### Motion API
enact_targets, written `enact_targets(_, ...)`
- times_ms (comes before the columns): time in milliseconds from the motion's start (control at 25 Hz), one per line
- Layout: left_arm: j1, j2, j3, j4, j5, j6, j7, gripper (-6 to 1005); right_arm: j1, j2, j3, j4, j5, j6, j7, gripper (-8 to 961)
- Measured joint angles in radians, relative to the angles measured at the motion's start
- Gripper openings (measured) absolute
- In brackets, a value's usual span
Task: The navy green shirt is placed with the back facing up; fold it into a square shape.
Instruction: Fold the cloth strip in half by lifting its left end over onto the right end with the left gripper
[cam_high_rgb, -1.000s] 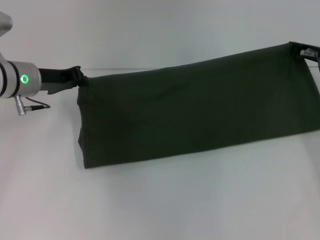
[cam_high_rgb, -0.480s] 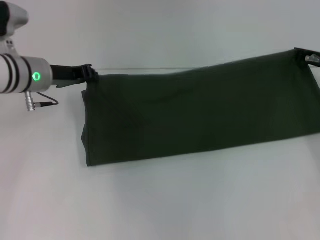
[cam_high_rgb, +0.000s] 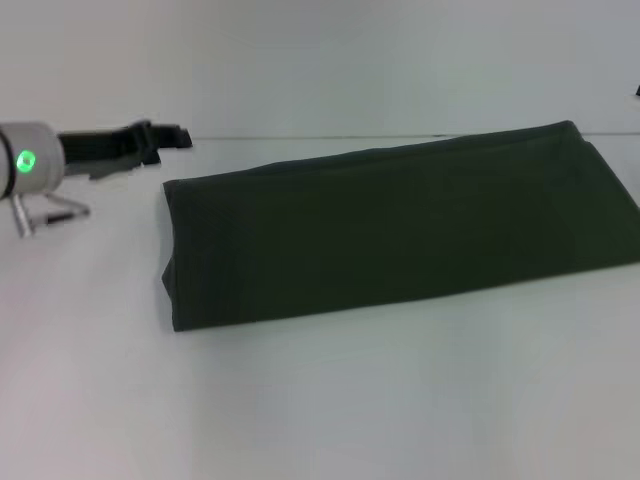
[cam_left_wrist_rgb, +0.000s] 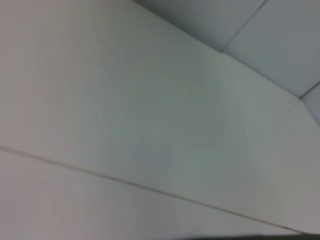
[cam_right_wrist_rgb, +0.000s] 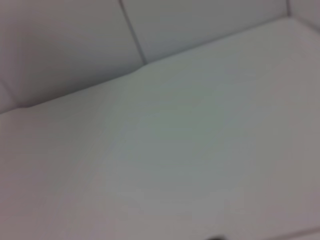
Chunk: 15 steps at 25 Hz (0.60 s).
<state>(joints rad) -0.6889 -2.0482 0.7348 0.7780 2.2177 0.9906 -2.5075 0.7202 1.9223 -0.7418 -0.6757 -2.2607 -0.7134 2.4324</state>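
The navy green shirt (cam_high_rgb: 390, 230) lies flat on the white table (cam_high_rgb: 330, 400) as a long folded band, plain side up, running from centre left to the right edge. My left gripper (cam_high_rgb: 168, 140) hovers off the shirt's far left corner, apart from the cloth, open and holding nothing. Of my right gripper (cam_high_rgb: 637, 92) only a dark sliver shows at the right edge, above the shirt's far right corner. Both wrist views show pale surfaces and none of the shirt.
The white table has a seam line (cam_high_rgb: 300, 137) towards the back and goes on beyond it. Bare tabletop lies in front of the shirt and to its left.
Both grippers let go of the shirt's raised far edge, and it dropped flat onto the table. The left gripper stayed near the shirt's left end; the right one moved out past the right edge.
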Motion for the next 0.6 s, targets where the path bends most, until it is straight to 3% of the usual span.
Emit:
enact_targets(240,0.104,0.008,-0.079,-0.024,-0.157,0.336,0.051,583,-0.119,0.005,0.112,-0.072,0.14,-0.461,-0.042,558)
enact_targets(360,0.149,0.004,-0.13,-0.064,-0.216,0.469,0.074,674,-0.19,0.025,0.147,-0.04,0.281,-0.598,-0.123,794)
enact_targets(600,0.222,0.013,-0.199,-0.23,-0.245,0.505,0.045,917,-0.255,0.052,0.177,0.054,0.456,-0.704,-0.245,838)
